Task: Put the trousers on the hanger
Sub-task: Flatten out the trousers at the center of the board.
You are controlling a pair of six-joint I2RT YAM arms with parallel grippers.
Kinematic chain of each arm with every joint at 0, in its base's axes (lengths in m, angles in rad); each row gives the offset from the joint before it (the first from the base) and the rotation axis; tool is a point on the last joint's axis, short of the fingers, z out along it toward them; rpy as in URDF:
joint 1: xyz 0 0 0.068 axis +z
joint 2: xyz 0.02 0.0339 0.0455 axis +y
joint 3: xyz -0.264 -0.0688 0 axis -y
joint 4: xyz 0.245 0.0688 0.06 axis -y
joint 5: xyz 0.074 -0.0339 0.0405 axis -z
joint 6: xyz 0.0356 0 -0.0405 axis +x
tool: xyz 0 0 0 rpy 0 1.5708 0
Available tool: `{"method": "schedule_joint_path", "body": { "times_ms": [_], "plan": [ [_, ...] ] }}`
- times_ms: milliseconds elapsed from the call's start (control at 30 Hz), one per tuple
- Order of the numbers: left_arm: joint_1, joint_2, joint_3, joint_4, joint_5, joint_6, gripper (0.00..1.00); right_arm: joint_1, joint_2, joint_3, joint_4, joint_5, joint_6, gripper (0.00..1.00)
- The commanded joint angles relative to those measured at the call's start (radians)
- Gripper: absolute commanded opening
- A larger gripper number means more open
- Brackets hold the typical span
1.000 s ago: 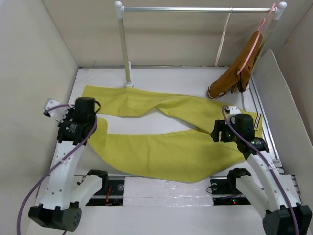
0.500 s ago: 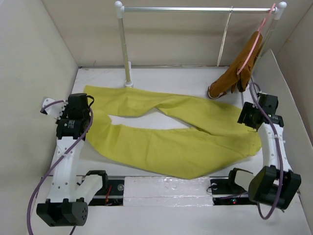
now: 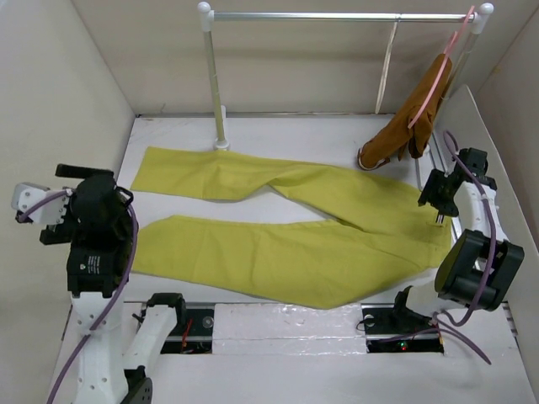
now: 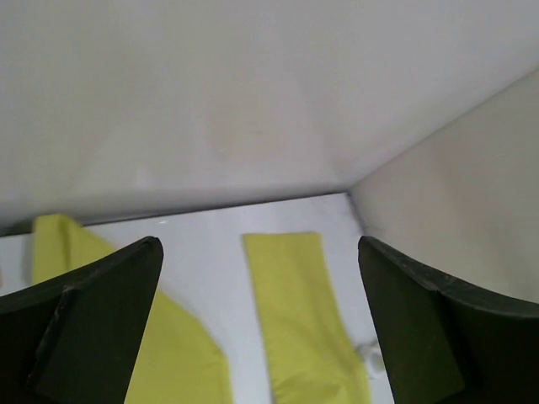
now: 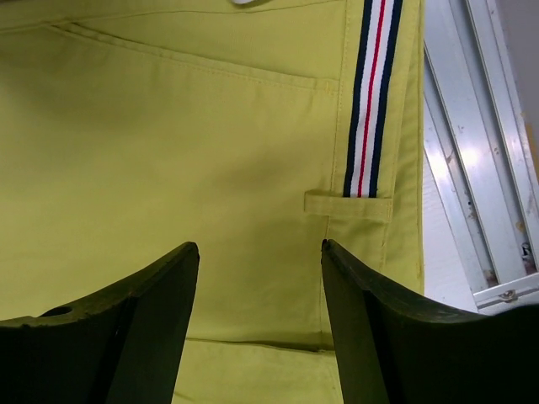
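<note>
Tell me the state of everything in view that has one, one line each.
trousers, spread flat on the table, on no hanger.
cream hanger, hanging bare from the rail.
pink hanger, on the rail, carrying the rust-brown garment.
rust-brown garment, draped on the pink hanger.
left gripper, open, empty.
right gripper, open, empty, over the trousers.

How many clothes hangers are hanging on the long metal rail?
2. A thin cream-white hanger hangs bare toward the right of the long metal rail; a pink hanger at its right end carries the rust-brown garment.
</note>
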Motion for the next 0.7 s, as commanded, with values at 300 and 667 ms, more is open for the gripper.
{"method": "schedule_joint_path", "body": {
  "times_ms": [300, 667],
  "plan": [
    [-0.096, 0.314, -0.304, 0.636, 1.115, 0.188, 0.58, -0.147, -0.165, -0.110, 0.070, -0.079, -0.034, 0.67],
    [-0.912, 0.642, -0.223, 0.639, 1.024, 0.176, 0.68, -0.284, -0.323, -0.267, 0.018, -0.071, -0.176, 0.92]
  ]
}}
